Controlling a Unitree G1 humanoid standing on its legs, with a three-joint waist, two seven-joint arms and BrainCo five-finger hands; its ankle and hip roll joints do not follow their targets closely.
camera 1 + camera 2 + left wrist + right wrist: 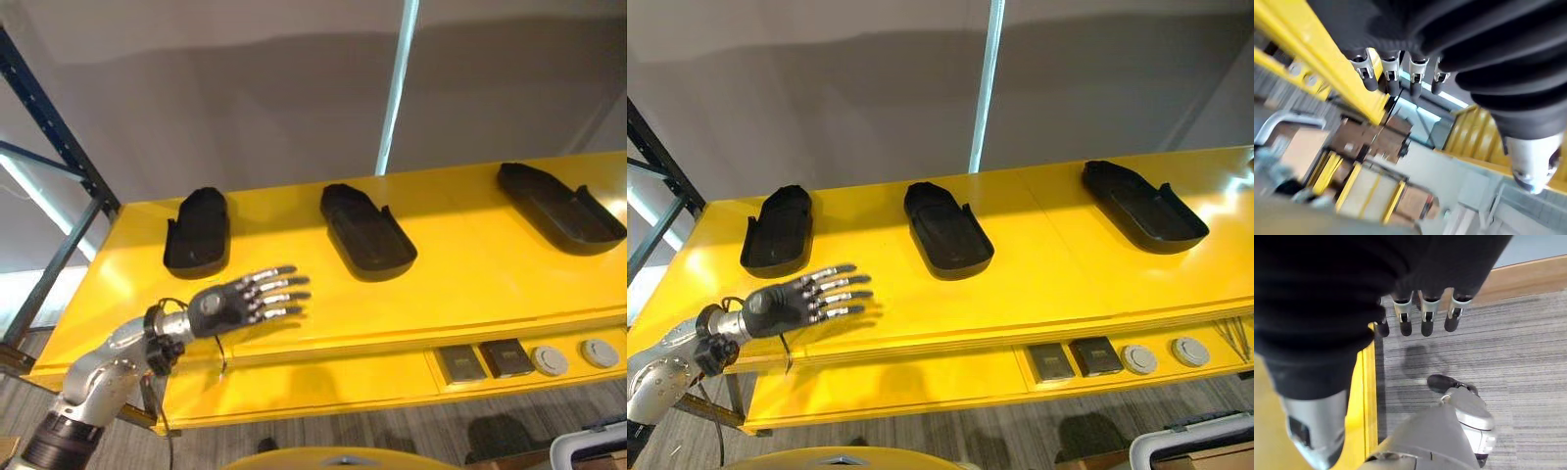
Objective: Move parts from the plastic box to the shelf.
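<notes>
The left arm (103, 372) is seen entering the head views from about 7 o'clock and is angled toward 2 o'clock, with the silver-grey forearm followed by the dark-covered wrist. The left hand (230, 302) is held on edge, thumb up, with its palm turned toward the robot, and its fingers (277, 290) are extended nearly straight and slightly spread, directed toward 3 o'clock. Nothing is held in it. In the left wrist view the same fingers (1389, 74) are shown straight in a row beyond the dark ribbed cover. In the right wrist view the right hand (1415, 284) is shown with its fingers (1427, 316) hanging relaxed and straight, and nothing is gripped by them.
</notes>
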